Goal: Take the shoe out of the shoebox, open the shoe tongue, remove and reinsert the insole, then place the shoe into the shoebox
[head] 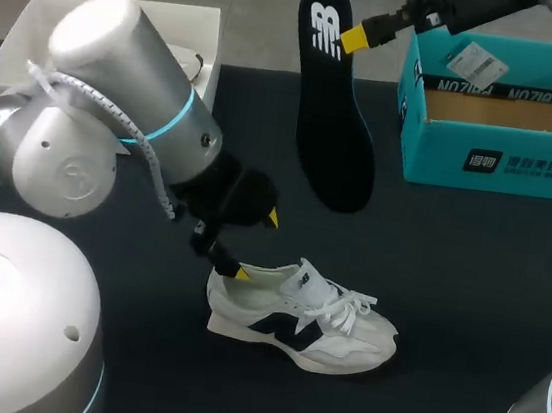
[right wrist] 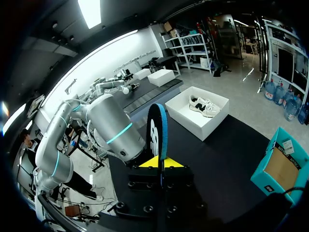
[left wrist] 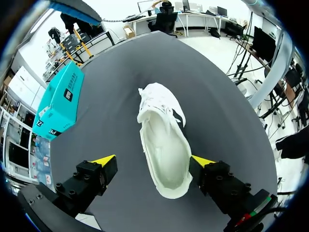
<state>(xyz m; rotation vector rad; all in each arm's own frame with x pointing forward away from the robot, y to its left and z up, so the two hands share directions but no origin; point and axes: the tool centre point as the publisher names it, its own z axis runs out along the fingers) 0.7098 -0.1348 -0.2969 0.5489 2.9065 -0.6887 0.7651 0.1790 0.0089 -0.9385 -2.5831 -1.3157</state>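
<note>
Jaws, right gripper [head: 355, 40]: clamped on the insole [head: 332, 123], held aloft beside the shoebox [head: 493, 165].
Jaws, left gripper [left wrist: 153, 160]: spread, straddling the shoe [head: 302, 321] at its heel.
Shoe: on its sole, mid-table [head: 467, 290].
Done: shoe out, insole out.
Left: reinsert the insole, box the shoe.
Around: white box [right wrist: 203, 128] with a 2nd shoe [right wrist: 203, 104], well apart.
Obstacle: likely the left arm, crowding the shoe's opening.
</note>
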